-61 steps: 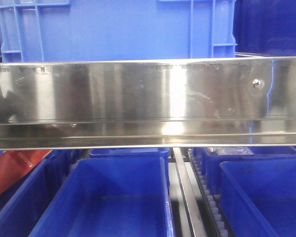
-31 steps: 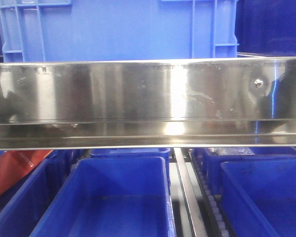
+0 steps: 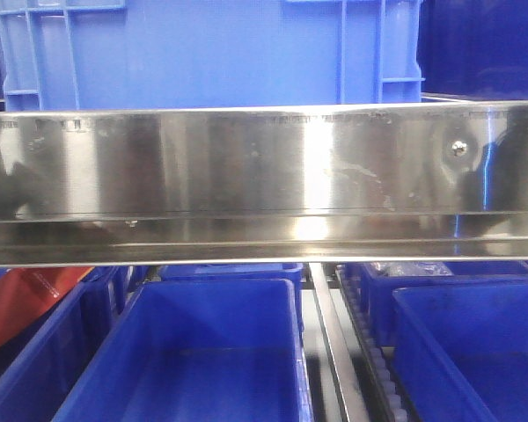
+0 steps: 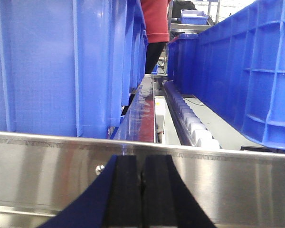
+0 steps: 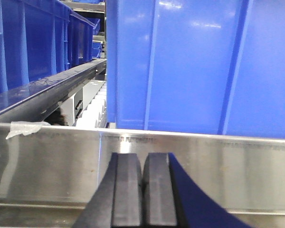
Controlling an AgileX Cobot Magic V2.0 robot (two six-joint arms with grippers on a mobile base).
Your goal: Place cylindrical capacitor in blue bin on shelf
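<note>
From the front, the shelf (image 3: pixel 264 185) fills the frame, its shiny steel rail running edge to edge. Since a second ago the dark reflection at the rail's right end has grown, and the bins below have slipped slightly in frame; I read that as my right arm shifting near the rail, not yet a delivery. Below the rail sits an open blue bin (image 3: pixel 202 352) that looks empty, with another (image 3: pixel 475 343) to its right across the white rollers (image 3: pixel 378 369); what lies in that one I cannot make out. Above the rail stands a tall, lighter blue crate (image 3: pixel 211 53). A red object (image 3: pixel 26 303) shows below the rail at far left.

From my left wrist, my left gripper (image 4: pixel 141 194) sits in front of the rail, pads pressed together with nothing visible between them. Beyond the rail, blue crates (image 4: pixel 61 61) flank a roller track (image 4: pixel 190 118).

From my right wrist, my right gripper (image 5: pixel 142 190) also faces the rail, pads together, holding nothing I can see. A blue crate (image 5: pixel 199 61) stands just behind the rail.

The capacitor appears in no view.
</note>
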